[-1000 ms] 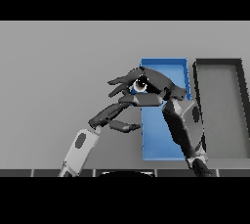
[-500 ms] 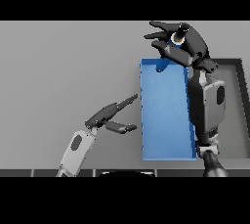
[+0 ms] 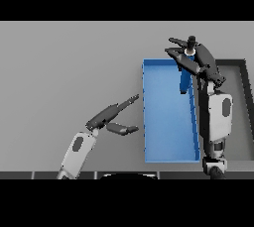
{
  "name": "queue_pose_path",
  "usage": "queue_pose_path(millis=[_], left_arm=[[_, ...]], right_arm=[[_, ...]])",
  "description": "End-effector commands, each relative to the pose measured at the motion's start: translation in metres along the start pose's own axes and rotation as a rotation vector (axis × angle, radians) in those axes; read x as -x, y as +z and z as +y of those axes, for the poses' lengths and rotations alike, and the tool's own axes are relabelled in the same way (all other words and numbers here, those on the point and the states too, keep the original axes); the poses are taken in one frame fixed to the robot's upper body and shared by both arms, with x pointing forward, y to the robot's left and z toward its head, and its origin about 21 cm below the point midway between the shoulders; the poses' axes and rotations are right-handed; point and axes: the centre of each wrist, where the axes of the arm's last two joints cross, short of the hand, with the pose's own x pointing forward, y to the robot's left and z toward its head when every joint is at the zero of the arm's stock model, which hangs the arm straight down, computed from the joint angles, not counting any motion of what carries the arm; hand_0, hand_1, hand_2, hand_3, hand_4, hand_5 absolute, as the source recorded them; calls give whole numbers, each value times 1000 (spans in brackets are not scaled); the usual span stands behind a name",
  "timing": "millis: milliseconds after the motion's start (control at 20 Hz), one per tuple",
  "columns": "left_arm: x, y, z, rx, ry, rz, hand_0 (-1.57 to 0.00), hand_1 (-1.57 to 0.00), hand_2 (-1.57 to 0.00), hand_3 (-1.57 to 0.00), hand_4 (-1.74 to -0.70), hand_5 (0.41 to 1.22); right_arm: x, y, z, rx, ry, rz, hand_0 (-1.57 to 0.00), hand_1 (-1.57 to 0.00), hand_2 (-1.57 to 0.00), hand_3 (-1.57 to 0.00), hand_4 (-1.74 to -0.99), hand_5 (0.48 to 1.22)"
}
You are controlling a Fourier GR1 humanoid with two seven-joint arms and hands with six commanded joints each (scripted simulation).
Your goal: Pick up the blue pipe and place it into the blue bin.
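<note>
The blue pipe (image 3: 185,79) is held slanted over the far right part of the blue bin (image 3: 166,122), its pale top end up at my right hand (image 3: 201,58). That hand is raised above the bin's far right corner, and its fingers (image 3: 174,52) and thumb pinch the pipe's top. I cannot tell whether the pipe's lower end touches the bin floor. My left hand (image 3: 110,117) hovers open over the table just left of the bin, fingers pointing at its left wall.
A dark grey bin (image 3: 242,107) stands directly right of the blue bin, partly hidden by my right forearm (image 3: 217,117). Bare grey table stretches to the left and far side.
My right hand has carried the pipe from the bin's far left part to its far right side, and the pipe is now held slanted. My left hand has drawn back to the left.
</note>
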Motion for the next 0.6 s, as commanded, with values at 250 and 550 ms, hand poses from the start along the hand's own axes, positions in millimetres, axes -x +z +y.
queue_pose_path(millis=[250,550], left_arm=[[-4,0,0,-8,-10,-21,1,1,1,1,-928,467],[-1,-2,1,-20,-23,-12,1,1,1,1,-922,481]], right_arm=[[54,8,-1,130,-17,237,-1571,-1571,-1571,-1571,-1499,1221],[106,8,0,151,-84,448,-1571,-1571,-1571,-804,-1616,1221]])
